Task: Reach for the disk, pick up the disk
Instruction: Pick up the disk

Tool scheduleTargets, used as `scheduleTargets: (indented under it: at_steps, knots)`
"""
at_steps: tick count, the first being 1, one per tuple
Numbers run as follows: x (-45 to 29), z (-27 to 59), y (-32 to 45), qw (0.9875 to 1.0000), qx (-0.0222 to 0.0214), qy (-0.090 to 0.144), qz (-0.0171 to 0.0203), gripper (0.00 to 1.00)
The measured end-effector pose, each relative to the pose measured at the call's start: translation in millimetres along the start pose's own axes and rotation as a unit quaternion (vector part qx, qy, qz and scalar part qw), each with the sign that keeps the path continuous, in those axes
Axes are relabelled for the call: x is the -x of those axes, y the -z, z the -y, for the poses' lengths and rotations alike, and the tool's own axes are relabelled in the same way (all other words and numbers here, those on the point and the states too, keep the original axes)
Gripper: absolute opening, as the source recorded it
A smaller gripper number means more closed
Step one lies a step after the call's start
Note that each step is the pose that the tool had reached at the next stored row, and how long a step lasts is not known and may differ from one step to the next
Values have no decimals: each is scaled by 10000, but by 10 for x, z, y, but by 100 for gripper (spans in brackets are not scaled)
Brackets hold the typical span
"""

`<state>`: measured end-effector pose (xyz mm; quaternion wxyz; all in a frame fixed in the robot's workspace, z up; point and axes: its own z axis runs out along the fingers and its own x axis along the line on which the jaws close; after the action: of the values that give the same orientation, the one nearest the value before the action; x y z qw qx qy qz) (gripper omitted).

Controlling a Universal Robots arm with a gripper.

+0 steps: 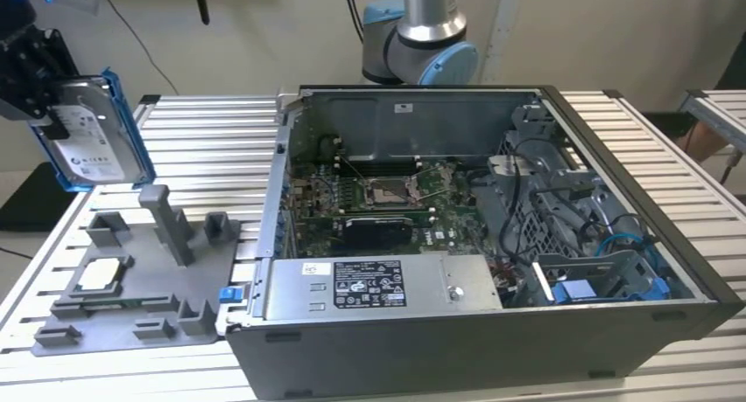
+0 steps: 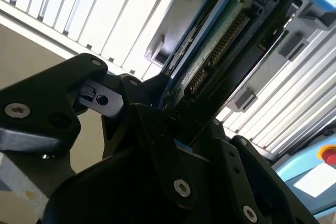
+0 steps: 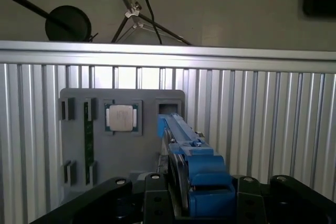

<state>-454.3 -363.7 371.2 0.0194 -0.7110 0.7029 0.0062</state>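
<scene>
Black metal gripper has its jaws clamped on the silver-grey rectangular disk with blue plastic bracket, held upright midair. It's at 12 o'clock from the matte grey moulded tray.

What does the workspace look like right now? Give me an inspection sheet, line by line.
Surface: slatted metal table, carrying the tray and the case.
Job's things: disk in its blue bracket, held in the air near the grey fixture tray, label facing the exterior view.
Clutter: square chip seated in the tray; open computer case beside it.
Hand: hand shut on the disk.
Cables: blue cables inside the case; black cable hanging behind.
Surroundings: arm base behind the case.
</scene>
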Motion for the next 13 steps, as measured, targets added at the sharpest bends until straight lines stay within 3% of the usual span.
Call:
scheduleTargets:
  at_steps: [13]
  knots:
    - [4, 2, 97, 10000, 1, 9, 0, 0]
